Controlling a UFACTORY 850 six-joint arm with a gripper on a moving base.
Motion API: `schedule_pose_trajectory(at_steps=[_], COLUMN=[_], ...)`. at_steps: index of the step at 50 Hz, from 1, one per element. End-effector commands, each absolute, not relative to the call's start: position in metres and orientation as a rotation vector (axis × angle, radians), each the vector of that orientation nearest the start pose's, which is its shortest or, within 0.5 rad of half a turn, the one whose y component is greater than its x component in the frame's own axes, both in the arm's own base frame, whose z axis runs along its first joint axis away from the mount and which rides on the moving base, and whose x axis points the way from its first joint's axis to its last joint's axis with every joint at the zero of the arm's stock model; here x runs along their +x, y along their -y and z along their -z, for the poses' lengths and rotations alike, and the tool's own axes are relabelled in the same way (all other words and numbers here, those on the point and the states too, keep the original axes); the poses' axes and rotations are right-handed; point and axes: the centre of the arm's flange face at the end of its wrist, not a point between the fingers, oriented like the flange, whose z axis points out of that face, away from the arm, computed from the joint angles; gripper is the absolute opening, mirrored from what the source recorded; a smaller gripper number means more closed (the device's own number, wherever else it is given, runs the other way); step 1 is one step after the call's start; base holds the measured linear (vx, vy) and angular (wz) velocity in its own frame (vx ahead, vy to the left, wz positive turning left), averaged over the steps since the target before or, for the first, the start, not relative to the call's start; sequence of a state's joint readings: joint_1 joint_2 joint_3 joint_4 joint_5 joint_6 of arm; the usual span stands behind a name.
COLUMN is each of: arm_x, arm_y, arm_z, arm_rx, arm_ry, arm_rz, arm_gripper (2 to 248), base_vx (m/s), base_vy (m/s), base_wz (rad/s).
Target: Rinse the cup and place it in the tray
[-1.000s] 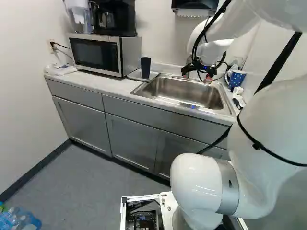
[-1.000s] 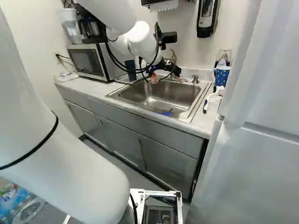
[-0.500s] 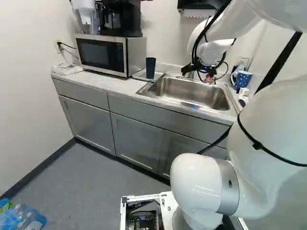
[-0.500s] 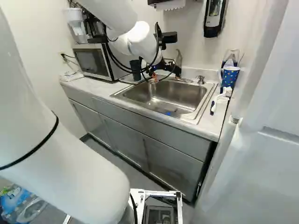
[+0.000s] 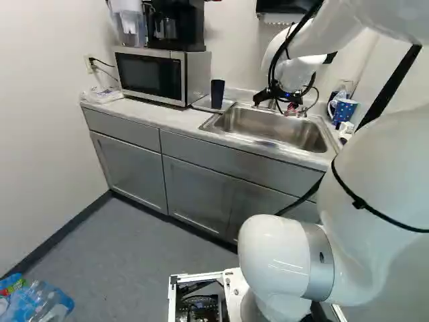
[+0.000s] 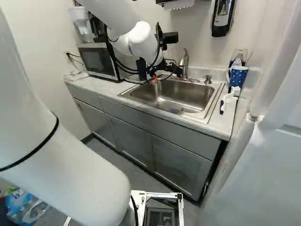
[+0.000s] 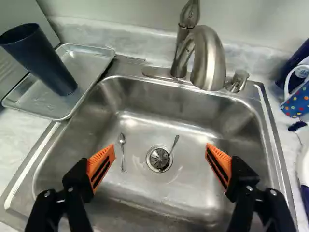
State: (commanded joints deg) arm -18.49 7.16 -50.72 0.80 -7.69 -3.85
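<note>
In the right base view my gripper (image 6: 154, 77) hangs over the back of the sink (image 6: 197, 102). The wrist view shows the gripper (image 7: 161, 153) open, its orange-padded fingers wide apart with nothing held, above the steel basin (image 7: 140, 118). A dark blue tumbler (image 7: 41, 58) stands upright on a metal tray (image 7: 89, 60), beside the basin and well away from the fingers. The left base view has this cup (image 5: 217, 94) between microwave and sink. Behind the basin rises the faucet (image 7: 211, 58); no water is seen running.
Two spoons (image 7: 122, 145) lie in the basin near the drain (image 7: 159, 158). On the counter's far side from the tray stand a dotted mug (image 6: 238, 76) and a white-and-blue brush (image 6: 229, 100). A microwave (image 5: 161, 75) adjoins the tray. Bottles (image 5: 40, 302) lie on the floor.
The base has moved: counter, sink and cup have all shifted rightward in both base views. The arm keeps its pose against its lowest joint.
</note>
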Motion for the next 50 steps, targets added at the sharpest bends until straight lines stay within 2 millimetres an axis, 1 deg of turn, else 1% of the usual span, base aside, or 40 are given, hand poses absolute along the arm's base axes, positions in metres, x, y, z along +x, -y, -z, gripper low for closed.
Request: schedule_pose_trajectory(at_steps=[12,50], arm_x=[0.4373,0.4373], arm_y=[0.1460,0.1460], arm_z=[-0.5939,-0.5939], arm_rx=[-2.970,-2.970], arm_ry=[-0.401,-0.401], arm_rz=[1.379,1.379], arm_gripper=[247,247], base_vx=[-0.081,-0.099], base_vy=[0.095,0.066], base_wz=[-0.062,-0.212])
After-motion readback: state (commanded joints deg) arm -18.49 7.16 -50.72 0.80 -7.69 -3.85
